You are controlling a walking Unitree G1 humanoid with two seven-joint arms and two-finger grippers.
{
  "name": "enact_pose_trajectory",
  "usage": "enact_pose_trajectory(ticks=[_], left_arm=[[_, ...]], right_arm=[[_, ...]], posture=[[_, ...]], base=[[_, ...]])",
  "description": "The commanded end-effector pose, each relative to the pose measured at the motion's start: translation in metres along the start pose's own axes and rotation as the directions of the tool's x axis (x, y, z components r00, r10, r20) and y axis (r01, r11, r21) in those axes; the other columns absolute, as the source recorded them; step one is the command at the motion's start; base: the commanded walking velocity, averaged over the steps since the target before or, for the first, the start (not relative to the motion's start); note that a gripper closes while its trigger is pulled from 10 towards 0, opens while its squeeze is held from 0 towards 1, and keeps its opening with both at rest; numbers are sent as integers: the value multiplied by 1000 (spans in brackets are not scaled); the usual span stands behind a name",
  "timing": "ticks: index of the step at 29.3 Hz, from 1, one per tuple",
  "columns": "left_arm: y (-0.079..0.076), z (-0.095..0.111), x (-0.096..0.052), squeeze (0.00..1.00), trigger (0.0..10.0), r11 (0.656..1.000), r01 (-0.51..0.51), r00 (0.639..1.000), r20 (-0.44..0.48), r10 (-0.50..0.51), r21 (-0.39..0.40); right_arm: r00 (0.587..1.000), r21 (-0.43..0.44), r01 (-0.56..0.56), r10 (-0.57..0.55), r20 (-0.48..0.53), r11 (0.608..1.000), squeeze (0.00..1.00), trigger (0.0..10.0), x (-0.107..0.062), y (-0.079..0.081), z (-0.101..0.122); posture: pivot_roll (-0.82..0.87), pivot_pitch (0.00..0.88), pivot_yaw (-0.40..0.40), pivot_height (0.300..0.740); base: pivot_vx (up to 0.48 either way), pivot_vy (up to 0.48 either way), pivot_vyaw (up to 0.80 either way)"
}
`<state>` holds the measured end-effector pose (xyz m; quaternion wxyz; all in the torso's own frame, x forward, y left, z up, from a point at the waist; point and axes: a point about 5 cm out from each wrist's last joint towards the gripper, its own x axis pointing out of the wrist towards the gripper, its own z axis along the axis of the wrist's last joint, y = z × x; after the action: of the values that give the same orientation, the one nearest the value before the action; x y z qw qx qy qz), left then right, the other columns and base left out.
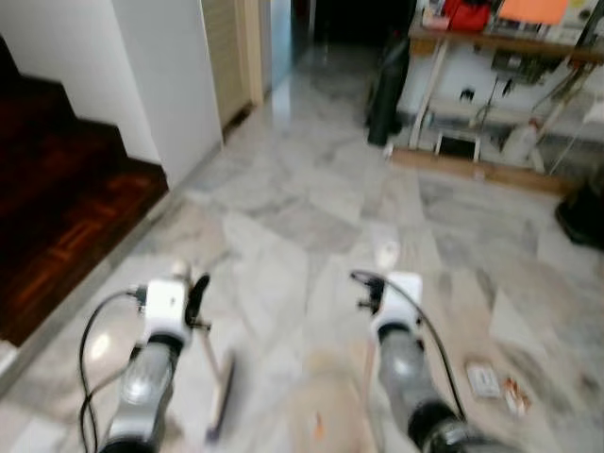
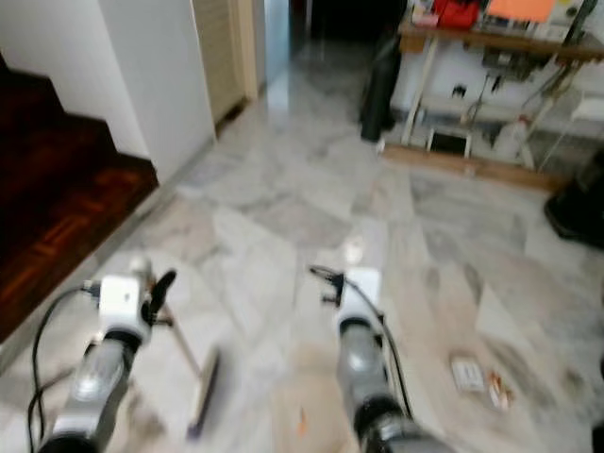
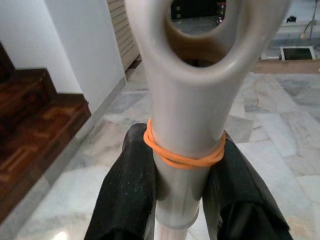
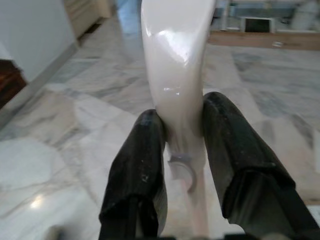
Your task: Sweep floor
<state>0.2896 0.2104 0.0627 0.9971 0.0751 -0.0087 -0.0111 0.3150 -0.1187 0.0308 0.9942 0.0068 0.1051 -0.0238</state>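
**Both grippers clamped on sweeping tools**

My left gripper (image 3: 181, 165) is closed on the pale broom handle (image 3: 187, 100), fingers (image 3: 127, 195) pressed against either side just below its hanging loop, where an orange rubber band (image 3: 182, 152) wraps the shaft. The broom head (image 1: 219, 396) sits on the marble floor (image 1: 311, 198) just below and to the right of that gripper. My right gripper (image 4: 182, 165) is closed on a second cream handle (image 4: 177, 65), which I take to be the dustpan's, as its lower end joins the beige pan on the floor between my arms. Small litter (image 1: 484, 379) lies on the floor to the right of my right arm. A dark wooden stair (image 1: 57, 208) rises to my left; a cluttered shelf (image 1: 491, 57) stands well ahead.
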Motion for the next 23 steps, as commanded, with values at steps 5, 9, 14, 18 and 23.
enact_pose_trajectory(ticks=[5,9,14,18,23], left_arm=[[-8,5,3,0,10000,1000,22,999,35,-22,-7],[-9,5,2,0,10000,1000,24,999,35,-24,-8],[-9,4,2,0,10000,1000,23,999,32,-23,-8],[-10,4,2,0,10000,1000,26,999,34,-25,-11],[-12,3,2,0,10000,999,32,999,33,-31,-12]], right_arm=[[999,17,26,-26,29,1000,0,10000,-1,-8,2],[999,14,29,-29,26,999,0,10000,-1,-10,0],[999,16,24,-24,28,1000,0,10000,-2,-8,0],[999,20,20,-21,33,1000,0,10000,-1,-7,1],[999,19,23,-23,36,1000,0,10000,-2,-8,1]], posture=[[23,0,4,740],[25,0,2,740],[26,0,1,740],[20,0,1,740],[17,0,1,740]], base=[[313,0,0],[314,0,0],[313,0,0],[313,0,0],[313,0,0]])
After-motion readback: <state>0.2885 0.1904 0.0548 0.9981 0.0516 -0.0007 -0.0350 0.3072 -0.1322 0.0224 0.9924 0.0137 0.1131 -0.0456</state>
